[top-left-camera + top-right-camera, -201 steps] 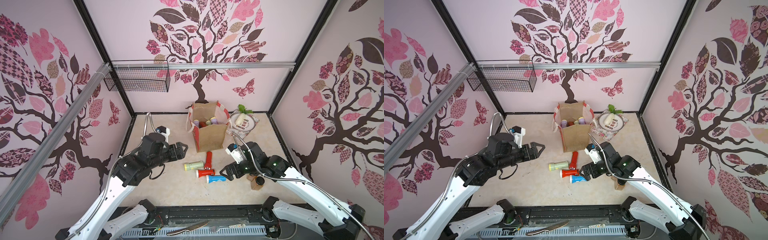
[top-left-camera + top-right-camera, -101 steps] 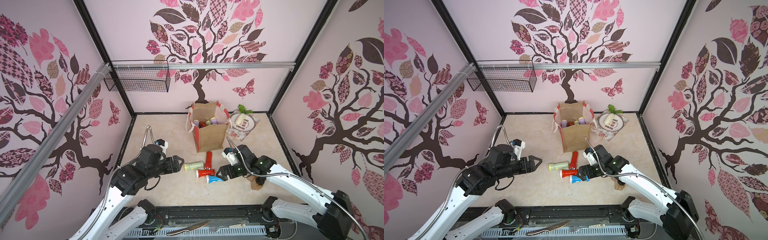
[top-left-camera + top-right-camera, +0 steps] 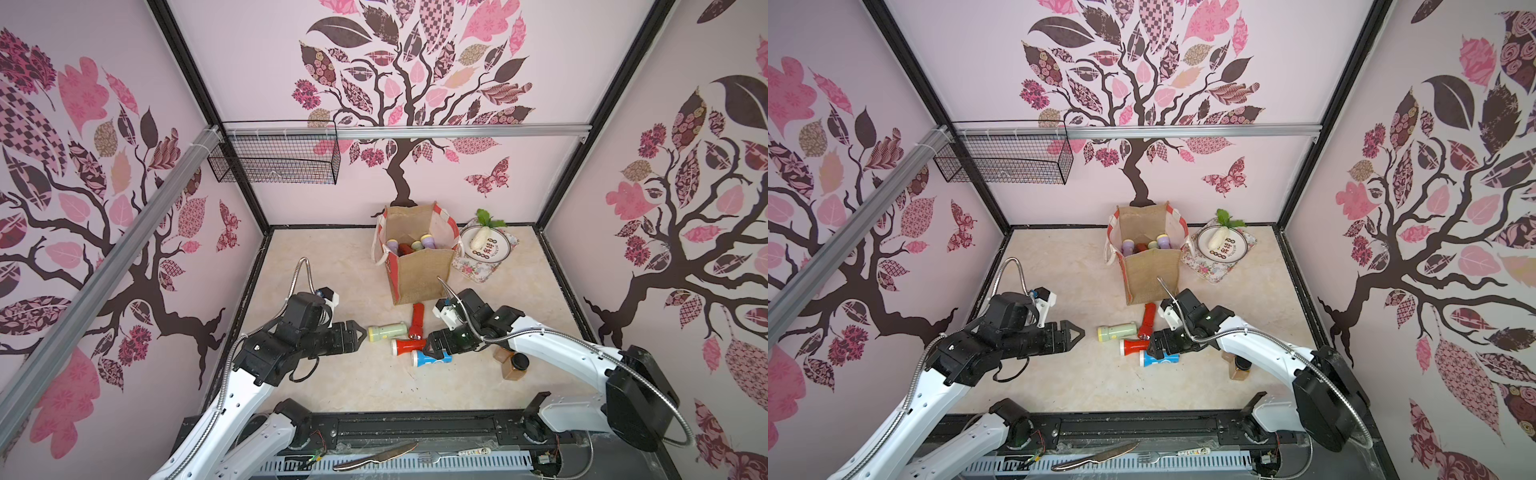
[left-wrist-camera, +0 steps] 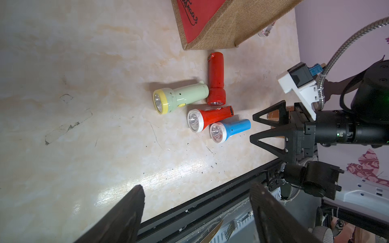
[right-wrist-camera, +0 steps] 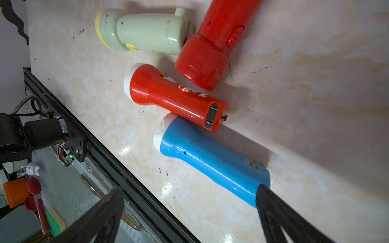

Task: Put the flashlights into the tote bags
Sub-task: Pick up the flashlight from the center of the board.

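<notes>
**A:** Top views?
**B:** In both top views the tote bag [image 3: 419,274] stands centre-right at the back of the desk [image 3: 353,386], with several flashlights [image 3: 409,246] already inside. Four more lie flat in front of it, mid-frame: green flashlight [image 3: 388,331], long red flashlight [image 3: 417,318], white-ringed red flashlight [image 3: 406,345], blue flashlight [image 3: 430,358]. Left jaws are apart and empty, left of the green head, not touching. Right jaws are apart, over the blue tail.
**A:** Left wrist?
**B:** All four are bunched by the bag's base. Right jaws are spread wide, with the tips just beside the blue tail and nothing between them.
**A:** Right wrist?
**B:** One jaw tip is at the blue tail end; can't tell if it touches. The other is above the desk too, and only appears across its front edge. Blue lies against the white-ringed red.
</notes>
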Tool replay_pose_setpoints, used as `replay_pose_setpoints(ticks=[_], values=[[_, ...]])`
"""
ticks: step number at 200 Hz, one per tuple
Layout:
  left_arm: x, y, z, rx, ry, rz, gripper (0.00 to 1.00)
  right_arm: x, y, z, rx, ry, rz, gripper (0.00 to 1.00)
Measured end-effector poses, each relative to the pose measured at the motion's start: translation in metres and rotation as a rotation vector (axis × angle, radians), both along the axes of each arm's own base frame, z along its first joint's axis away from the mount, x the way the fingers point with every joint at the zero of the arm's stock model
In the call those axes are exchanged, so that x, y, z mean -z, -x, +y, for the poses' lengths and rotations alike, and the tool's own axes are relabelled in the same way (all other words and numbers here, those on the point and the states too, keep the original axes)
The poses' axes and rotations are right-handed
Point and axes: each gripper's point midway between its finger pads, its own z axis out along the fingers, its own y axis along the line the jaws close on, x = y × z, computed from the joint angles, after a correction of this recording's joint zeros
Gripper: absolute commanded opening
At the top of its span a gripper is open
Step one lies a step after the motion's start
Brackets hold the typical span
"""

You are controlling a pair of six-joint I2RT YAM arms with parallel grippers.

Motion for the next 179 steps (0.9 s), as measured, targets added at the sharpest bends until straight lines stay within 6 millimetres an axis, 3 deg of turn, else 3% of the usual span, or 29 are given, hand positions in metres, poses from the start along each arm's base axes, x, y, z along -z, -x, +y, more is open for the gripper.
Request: replay_pose_setpoints(ticks=[65, 108, 179], values=[[0.017, -0.001, 0.001, -0.003, -0.013, 0.026, 0.82, 0.012, 0.003, 0.005, -0.049, 0.063, -0.004, 1.00], [0.018, -0.002, 0.001, -0.001, -0.016, 0.027, 0.82, 0.013, -0.005, 0.003, -0.066, 0.163, -0.043, 1.00], [0.020, -0.004, 0.004, 0.001, -0.042, 0.013, 0.82, 0.027, 0.005, -0.001, -0.124, 0.247, -0.047, 1.00]])
